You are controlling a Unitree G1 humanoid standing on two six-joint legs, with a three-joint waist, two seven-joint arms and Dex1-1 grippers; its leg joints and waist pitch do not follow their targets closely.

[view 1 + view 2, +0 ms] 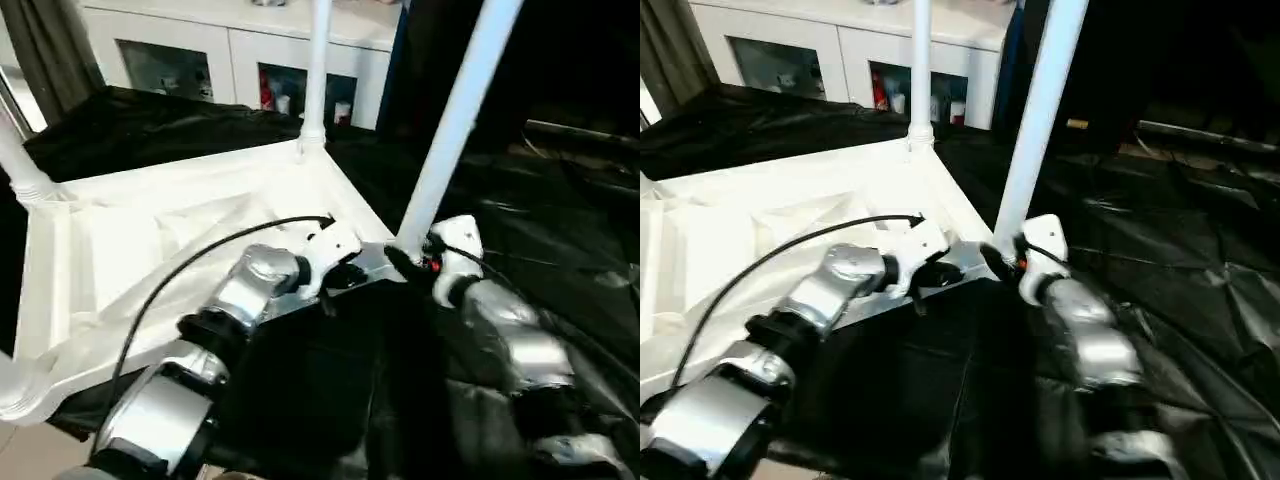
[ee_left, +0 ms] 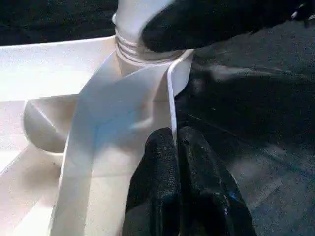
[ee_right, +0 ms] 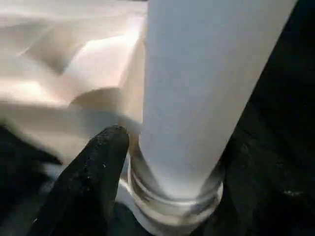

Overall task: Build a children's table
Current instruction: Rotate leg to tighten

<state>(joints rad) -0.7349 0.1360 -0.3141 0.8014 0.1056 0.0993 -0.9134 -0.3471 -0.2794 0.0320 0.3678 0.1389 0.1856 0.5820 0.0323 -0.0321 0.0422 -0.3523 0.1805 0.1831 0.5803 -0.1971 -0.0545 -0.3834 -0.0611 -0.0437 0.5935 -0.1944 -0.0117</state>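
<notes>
Upturned tabletop on the black-draped table, a gripper at each side of its near corner.

The white tabletop (image 1: pixel 170 230) lies underside up, legs rising from its sockets — one at the far-left corner (image 1: pixel 22 165), one at the far corner (image 1: pixel 316 70). The left gripper (image 2: pixel 174 147) has its fingers together, pinching the thin raised rim (image 2: pixel 172 105) by the near corner. Just right of it the tilted near leg (image 1: pixel 455 120) stands in its socket, the right gripper (image 1: pixel 408 262) with fingers apart around its base — whether they press it, I cannot tell.

Black-draped work table (image 1: pixel 560 240); white glass-fronted cabinet (image 1: pixel 230 50) behind.
</notes>
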